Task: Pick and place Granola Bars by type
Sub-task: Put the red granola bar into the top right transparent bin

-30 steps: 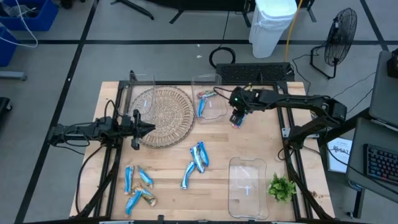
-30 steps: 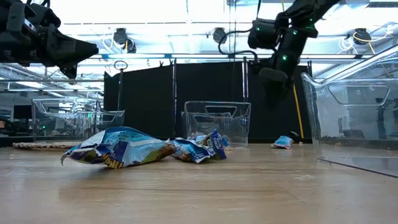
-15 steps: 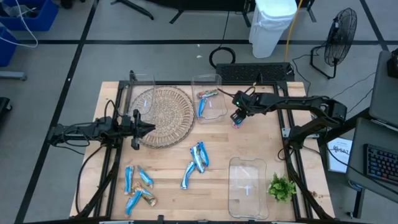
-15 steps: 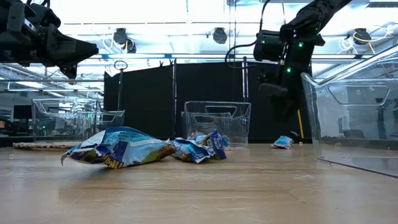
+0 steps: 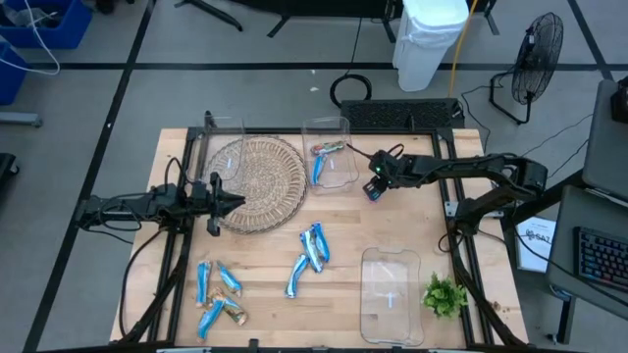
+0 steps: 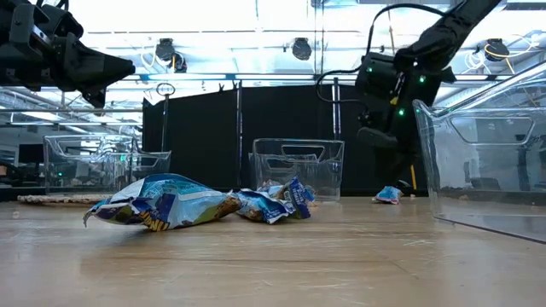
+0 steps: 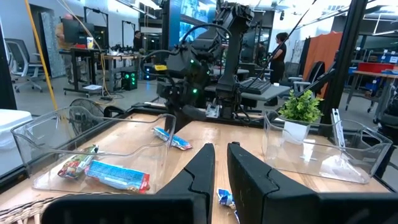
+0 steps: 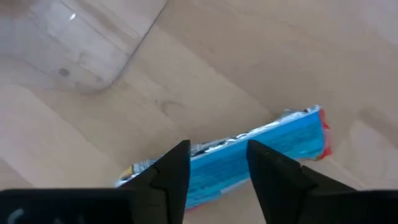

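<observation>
The high view looks straight down on the whole pale wooden table (image 5: 412, 245); the low view looks level across it into the room. The right wrist view sits close above a blue foil-wrapped bar (image 8: 249, 155), which the left wrist view also shows, farther off (image 7: 173, 137).

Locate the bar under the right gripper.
In the high view, the blue bar lies on the table's right half, just right of the far clear bin, beneath the right gripper.

The table (image 5: 265, 250) was pale wood with a smooth, matt grain. On it, the Granola Bars (image 5: 312, 245) wore crinkled, glossy foil-like wrappers; the blue bar (image 8: 249, 152) beside the clear bin (image 5: 332, 162) looked shiny and smooth. That bin and the second bin (image 5: 391, 294) were clear, glossy plastic. The round mat (image 5: 257, 181) was coarse woven wicker. The right gripper (image 8: 217, 163) had matt dark fingers. The sprig (image 5: 444, 294) looked like plastic leaves.
</observation>
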`<state>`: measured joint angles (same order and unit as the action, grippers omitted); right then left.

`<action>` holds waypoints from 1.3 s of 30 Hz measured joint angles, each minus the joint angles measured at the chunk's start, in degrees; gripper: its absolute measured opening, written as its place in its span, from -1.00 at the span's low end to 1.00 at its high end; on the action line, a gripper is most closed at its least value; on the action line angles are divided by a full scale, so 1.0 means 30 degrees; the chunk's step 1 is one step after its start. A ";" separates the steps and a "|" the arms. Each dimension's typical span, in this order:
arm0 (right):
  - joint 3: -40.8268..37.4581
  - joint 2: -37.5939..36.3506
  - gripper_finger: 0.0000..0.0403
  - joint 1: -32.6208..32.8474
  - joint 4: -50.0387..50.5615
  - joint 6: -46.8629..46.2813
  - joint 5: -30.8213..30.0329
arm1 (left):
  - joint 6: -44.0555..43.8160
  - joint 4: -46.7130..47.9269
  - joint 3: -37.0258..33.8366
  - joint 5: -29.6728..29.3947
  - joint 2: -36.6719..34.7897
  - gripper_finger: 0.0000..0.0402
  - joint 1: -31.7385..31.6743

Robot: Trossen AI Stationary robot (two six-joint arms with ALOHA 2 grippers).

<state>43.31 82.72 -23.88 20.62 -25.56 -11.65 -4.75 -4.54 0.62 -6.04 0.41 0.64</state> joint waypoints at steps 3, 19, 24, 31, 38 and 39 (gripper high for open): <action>-0.0368 0.0000 -0.43 0.0000 -0.0275 0.0414 0.0634 | 0.0000 0.0007 0.0000 0.0001 0.0006 -0.76 0.0000; -0.0598 0.0000 -0.99 -0.0285 0.3269 0.1959 0.1259 | 0.0000 0.0007 0.0005 0.0000 -0.0001 -0.76 0.0002; -0.0605 0.0007 -1.00 -0.0622 0.4718 0.1313 -0.1680 | 0.0000 0.0007 0.0001 0.0000 0.0001 -0.76 0.0001; -0.0590 0.0007 -1.00 -0.0913 0.4653 0.1449 -0.4939 | -0.0006 0.0007 0.0000 0.0000 0.0006 -0.76 0.0006; -0.0579 0.0007 -1.00 -0.1027 0.4926 0.0960 -0.6579 | 0.0000 0.0007 0.0000 0.0000 0.0001 -0.76 0.0002; -0.0565 0.0007 -1.00 -0.1027 0.5053 0.0820 -0.6793 | -0.0006 0.0006 0.0000 0.0000 0.0007 -0.76 0.0002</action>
<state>41.61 82.74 -26.96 35.78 -23.10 -32.03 -4.77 -4.52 0.62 -6.04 0.43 0.65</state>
